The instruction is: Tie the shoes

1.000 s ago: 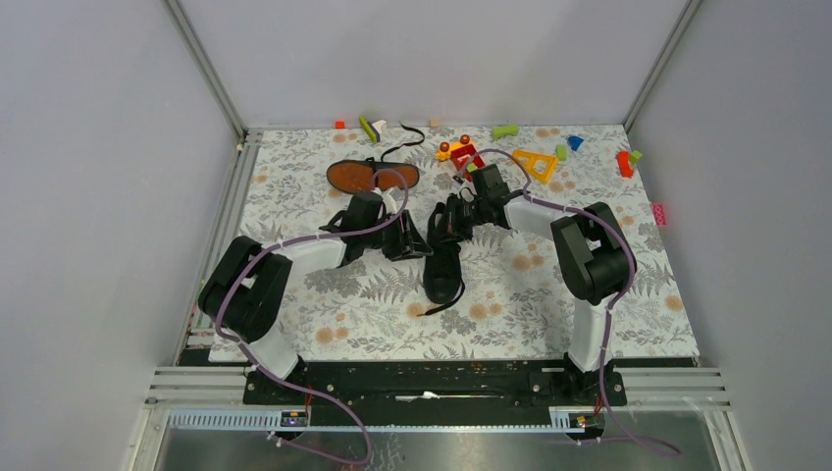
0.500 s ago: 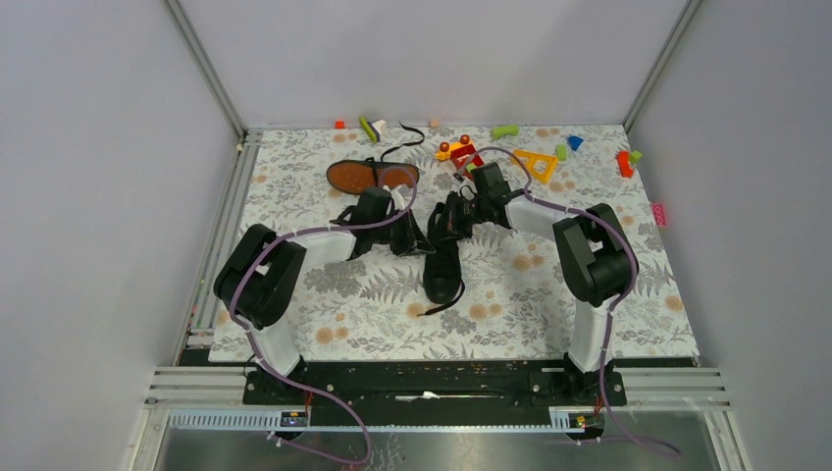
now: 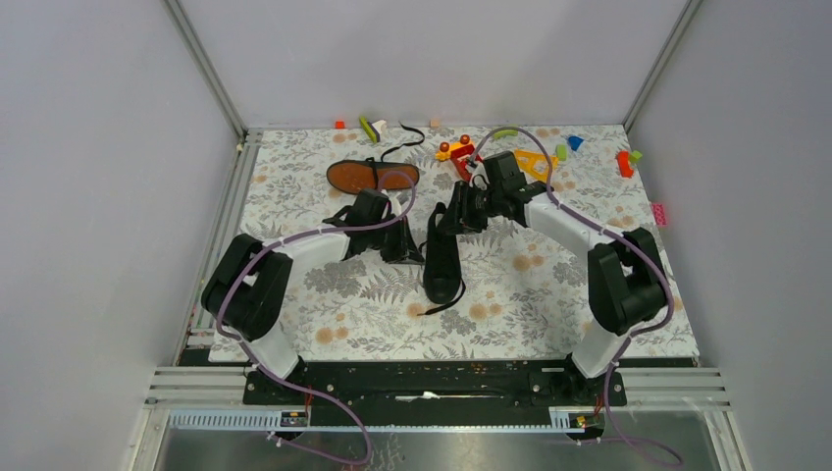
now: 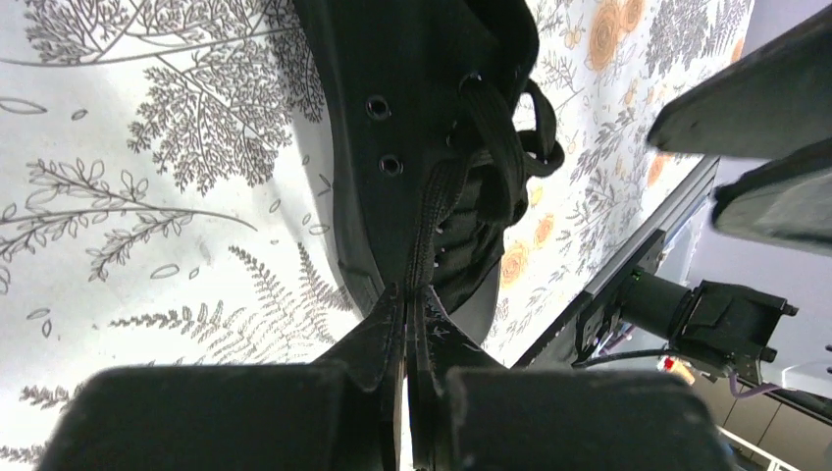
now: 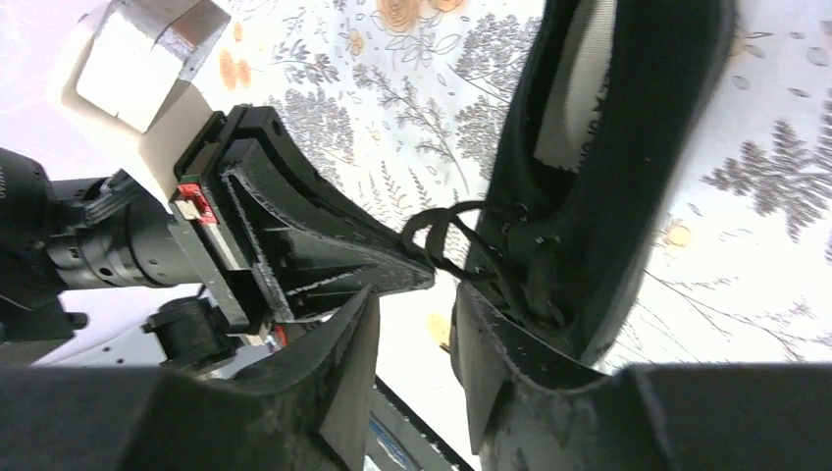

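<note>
Left gripper (image 4: pixel 407 324): clamped closed; I see its fingertips pinching a thin black lace (image 4: pixel 424 231) that runs from the tips up into the eyelets.
Right gripper (image 5: pixel 414 304): jaws parted with a clear gap and nothing between them; one finger (image 5: pixel 491 363) sits close against the sneaker's side, and I cannot tell whether it touches.
Laced sneaker (image 3: pixel 442 265): black low-top, upright on its sole, directly ahead of the left fingertips and between the two grippers.
Lace loop (image 5: pixel 437 235): sticks out from the left gripper's tip, just ahead of the right gripper's gap.
Second sneaker (image 3: pixel 373 176): sole up, orange-brown, beyond the left gripper, apart from both grippers.
Toy blocks (image 3: pixel 535 162): small colourful pieces scattered beyond the right gripper.
Floral table cover (image 3: pixel 530 285): under everything.
</note>
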Tool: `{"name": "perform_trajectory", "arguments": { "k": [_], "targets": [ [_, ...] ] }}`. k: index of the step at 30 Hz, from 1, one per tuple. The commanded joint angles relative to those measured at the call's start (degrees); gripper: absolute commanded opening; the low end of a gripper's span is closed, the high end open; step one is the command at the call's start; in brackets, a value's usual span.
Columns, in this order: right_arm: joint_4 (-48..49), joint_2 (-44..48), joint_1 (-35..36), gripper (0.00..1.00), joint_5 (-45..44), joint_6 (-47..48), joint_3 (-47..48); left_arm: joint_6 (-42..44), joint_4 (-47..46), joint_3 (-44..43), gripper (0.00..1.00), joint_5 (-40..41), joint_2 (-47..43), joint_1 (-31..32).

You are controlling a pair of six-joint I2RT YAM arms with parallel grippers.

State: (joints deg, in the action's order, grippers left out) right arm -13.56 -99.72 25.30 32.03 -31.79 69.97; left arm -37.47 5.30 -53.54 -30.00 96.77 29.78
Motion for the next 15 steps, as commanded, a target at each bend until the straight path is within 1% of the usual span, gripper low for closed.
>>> {"name": "perform_trajectory", "arguments": {
  "k": [1,4,7,11,15],
  "targets": [
    [-6.4,5.7,-0.3,0.46,-5.6,6.3,1.0,3.1,3.0,0.6,0.00,0.2,-4.8,0.0],
    [-6.5,9.5,-0.3,0.54,-8.2,9.9,-3.8,3.3,4.0,1.7,0.00,1.3,-6.8,0.0],
    [-2.4,13.3,-0.3,0.57,-8.7,12.0,-10.7,3.3,5.6,2.3,0.00,3.3,-8.6,0.0],
    [7.5,17.1,-0.3,0.63,-7.7,10.7,-21.0,2.3,6.7,4.2,0.00,6.8,-11.4,-0.8],
    [18.5,17.4,-0.2,0.67,-5.2,8.3,-28.3,1.7,5.7,6.5,0.00,6.5,-13.8,-1.8]
  ]
}}
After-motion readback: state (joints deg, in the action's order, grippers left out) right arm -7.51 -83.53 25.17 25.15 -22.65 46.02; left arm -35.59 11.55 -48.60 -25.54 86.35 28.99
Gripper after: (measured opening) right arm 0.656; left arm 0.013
